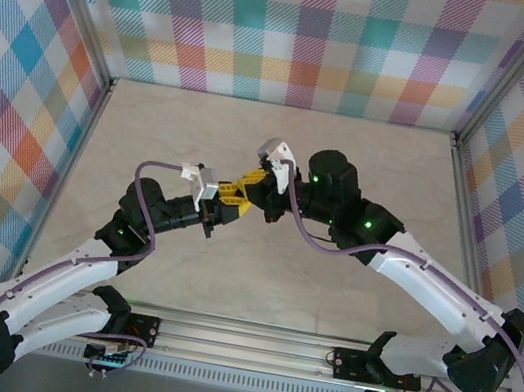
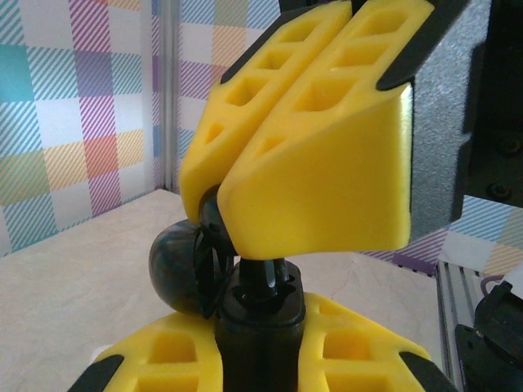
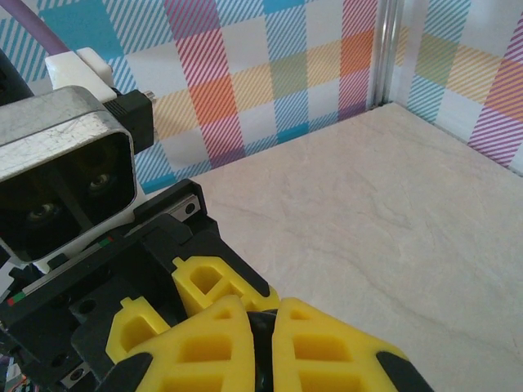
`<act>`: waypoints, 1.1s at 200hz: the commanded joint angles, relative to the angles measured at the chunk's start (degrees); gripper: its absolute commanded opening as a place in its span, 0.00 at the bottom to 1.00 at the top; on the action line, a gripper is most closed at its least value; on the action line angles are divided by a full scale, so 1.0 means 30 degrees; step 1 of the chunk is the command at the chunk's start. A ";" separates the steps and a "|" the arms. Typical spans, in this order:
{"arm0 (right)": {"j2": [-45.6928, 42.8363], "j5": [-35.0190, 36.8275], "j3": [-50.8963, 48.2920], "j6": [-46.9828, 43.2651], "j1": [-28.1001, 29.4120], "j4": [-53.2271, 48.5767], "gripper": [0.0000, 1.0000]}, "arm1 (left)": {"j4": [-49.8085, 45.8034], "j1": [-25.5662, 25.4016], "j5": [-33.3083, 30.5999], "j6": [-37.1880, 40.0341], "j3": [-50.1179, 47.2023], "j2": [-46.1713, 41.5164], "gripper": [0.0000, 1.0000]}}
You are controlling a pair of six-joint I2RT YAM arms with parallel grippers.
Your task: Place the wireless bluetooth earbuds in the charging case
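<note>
Matt yellow plastic pincer fingers (image 2: 327, 188), glossy black earbud (image 2: 173, 273) above the smooth, marble-look desk (image 3: 392, 212), brushed metal camera housing (image 3: 65, 135) above it.

We count two arms, each ending in one gripper: the left gripper (image 1: 229, 197) and the right gripper (image 1: 251, 186). Each has two yellow fingers (image 2: 327, 163), four altogether. Between them we count one charging case (image 2: 176, 273) and one black earbud (image 2: 263, 276).
</note>
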 commanded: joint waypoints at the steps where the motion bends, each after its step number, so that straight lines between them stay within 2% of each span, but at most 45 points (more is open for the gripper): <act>1: -0.0350 0.0195 0.0066 -0.0427 0.0099 -0.0721 0.08 | 0.1259 -0.0204 0.0152 0.0222 0.0682 -0.0522 0.00; 139: -0.0966 -0.0592 -0.1640 0.1224 0.0052 0.1043 0.11 | 0.2500 -0.0204 -0.0245 -0.0827 0.0843 -0.0815 0.00; 179: -0.1079 -0.0695 -0.1457 0.1407 0.0055 0.0955 0.23 | 0.2305 -0.0204 -0.0229 -0.0891 0.0832 -0.0931 0.00; 202: -0.1300 -0.0383 -0.1181 0.1601 0.0051 0.0811 0.44 | 0.2146 -0.0222 -0.0208 -0.0891 0.0772 -0.0911 0.00; 220: -0.1514 -0.0069 -0.0851 0.1946 0.0050 0.0567 0.49 | 0.2107 -0.0229 -0.0222 -0.0892 0.0737 -0.0845 0.00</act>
